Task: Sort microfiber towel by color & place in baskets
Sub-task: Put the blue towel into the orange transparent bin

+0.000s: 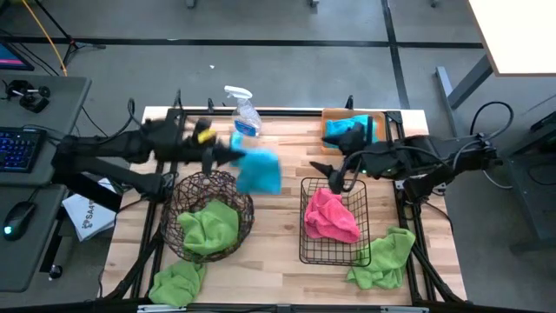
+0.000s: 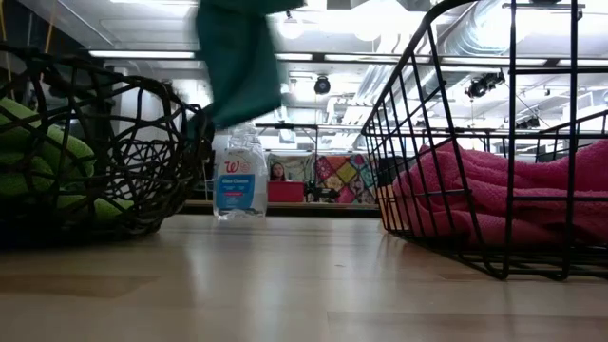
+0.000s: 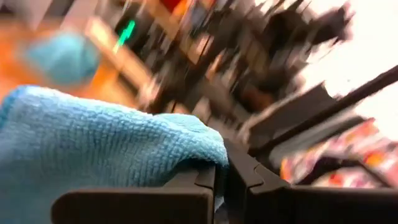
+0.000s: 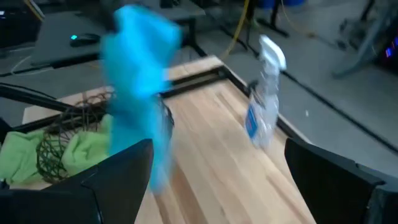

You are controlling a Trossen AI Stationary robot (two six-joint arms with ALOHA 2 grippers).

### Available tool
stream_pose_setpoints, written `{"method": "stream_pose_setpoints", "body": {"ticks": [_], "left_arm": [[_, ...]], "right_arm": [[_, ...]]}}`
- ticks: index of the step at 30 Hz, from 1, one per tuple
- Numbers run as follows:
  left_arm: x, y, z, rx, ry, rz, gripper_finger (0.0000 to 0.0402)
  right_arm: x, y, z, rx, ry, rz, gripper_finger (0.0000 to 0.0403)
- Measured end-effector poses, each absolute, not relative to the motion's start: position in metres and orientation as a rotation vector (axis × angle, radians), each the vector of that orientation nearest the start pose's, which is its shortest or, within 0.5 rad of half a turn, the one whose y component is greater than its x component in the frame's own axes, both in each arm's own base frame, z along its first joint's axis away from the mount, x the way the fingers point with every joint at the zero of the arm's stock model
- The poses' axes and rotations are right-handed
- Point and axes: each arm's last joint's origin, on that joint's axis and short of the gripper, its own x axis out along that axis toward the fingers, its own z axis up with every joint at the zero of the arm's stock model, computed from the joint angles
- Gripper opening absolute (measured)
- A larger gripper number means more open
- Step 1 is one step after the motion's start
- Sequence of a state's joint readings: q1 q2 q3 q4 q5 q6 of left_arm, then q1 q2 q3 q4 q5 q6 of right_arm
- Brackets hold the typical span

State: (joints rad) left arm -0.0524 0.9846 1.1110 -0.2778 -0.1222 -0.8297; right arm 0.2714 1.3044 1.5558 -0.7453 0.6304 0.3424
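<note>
I have the left gripper (image 1: pixel 233 157) clamped on a corner of the limp, light blue towel (image 1: pixel 259 171) dangling beside the woven bowl (image 1: pixel 211 216); right gripper (image 1: pixel 332 176) gapes empty.

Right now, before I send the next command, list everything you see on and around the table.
blue towel: one, turquoise, hanging from the left gripper above the table centre
blue towel in tray: one, turquoise, in the orange tray, far right corner
green towels: three, lime; one in the round woven-wire bowl, one at the near left corner, one near right beside the wire basket
pink towel: one, in the square black wire-grid basket
spray bottle: one, clear, far edge
left gripper: shut on the blue towel
right gripper: open, over the black basket
</note>
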Motion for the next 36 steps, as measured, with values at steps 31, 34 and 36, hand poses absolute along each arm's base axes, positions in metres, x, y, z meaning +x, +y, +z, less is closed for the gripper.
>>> {"method": "stream_pose_setpoints", "body": {"ticks": [31,34,36], "left_arm": [[0.274,0.033,0.391,-0.775,-0.092,0.018,0.0006],[0.274,0.033,0.392,-0.774,-0.096,0.015,0.0025],[0.274,0.033,0.393,-0.773,-0.104,0.012,0.0045]], "right_arm": [[0.369,0.031,0.38,0.022,0.309,-0.346,0.0296],[0.369,0.031,0.379,0.025,0.311,-0.347,0.0186],[0.369,0.031,0.38,0.03,0.31,-0.346,0.0085]]}}
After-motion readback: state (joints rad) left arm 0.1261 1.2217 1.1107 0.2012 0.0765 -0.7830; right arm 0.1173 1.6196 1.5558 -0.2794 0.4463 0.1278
